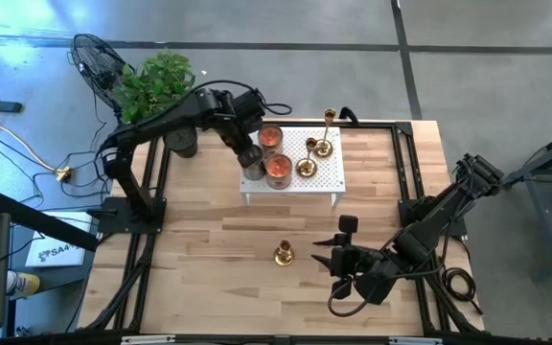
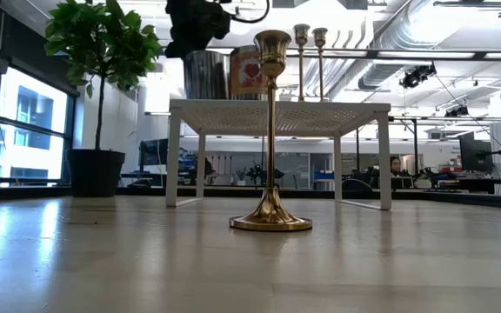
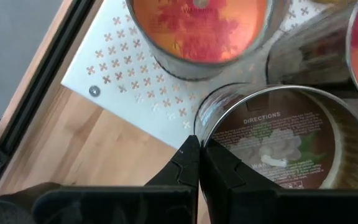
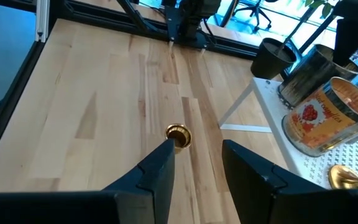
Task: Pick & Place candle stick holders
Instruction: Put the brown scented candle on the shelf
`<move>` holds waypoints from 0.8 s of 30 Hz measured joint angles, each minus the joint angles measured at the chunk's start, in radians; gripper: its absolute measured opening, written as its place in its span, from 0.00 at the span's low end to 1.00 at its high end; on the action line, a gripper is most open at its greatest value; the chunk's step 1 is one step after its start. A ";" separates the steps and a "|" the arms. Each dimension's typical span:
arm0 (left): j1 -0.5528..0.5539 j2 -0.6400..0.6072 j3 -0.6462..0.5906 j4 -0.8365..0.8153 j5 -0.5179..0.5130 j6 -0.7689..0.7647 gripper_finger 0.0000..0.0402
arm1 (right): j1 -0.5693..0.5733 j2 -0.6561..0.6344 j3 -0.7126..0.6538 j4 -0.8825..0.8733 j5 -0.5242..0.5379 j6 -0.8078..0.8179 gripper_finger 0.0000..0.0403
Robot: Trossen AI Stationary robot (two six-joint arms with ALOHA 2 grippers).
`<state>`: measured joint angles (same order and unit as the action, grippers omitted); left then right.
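A white perforated stand [image 1: 329,180] at the table's far middle carries two glass jar candles [image 1: 270,139] [image 1: 278,171], a grey metal tin [image 1: 253,172] and two gold candlesticks [image 1: 321,147] [image 1: 306,167] [image 1: 329,119], the last the tallest. A third candlestick [image 1: 283,254] stands upright on its flared base on the bare table, large in the low view [image 2: 270,139]. My left gripper [image 1: 250,158] is shut on the tin [image 3: 278,137]. My right gripper [image 1: 326,254] is open just right of the lone candlestick [image 4: 179,135], apart from it. My left gripper pinches the tin's wall at its rim [image 3: 199,132], one finger outside and one inside the hollow. The fingers come from above, pointing down. The tin stays upright at the stand's left part [image 2: 205,74]; whether its bottom rests on the stand I cannot tell.
A potted plant [image 1: 156,84] stands on the table's far left corner, and a fan beyond it. Black frame rails [image 1: 405,163] run along both table sides. Bare wood lies in front of the stand and left of the lone candlestick.
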<state>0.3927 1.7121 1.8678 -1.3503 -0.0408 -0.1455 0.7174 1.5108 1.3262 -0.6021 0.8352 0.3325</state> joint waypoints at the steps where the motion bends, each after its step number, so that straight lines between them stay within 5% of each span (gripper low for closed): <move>1: 0.000 0.003 0.001 0.005 -0.003 0.002 0.00 | 0.000 0.000 0.000 0.000 0.000 0.003 0.32; 24: -0.009 0.000 0.000 0.073 -0.022 0.010 0.03 | 0.000 0.000 0.000 -0.005 -0.011 0.003 0.32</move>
<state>0.3840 1.7119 1.8679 -1.2776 -0.0631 -0.1356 0.7174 1.5108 1.3262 -0.6071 0.8246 0.3351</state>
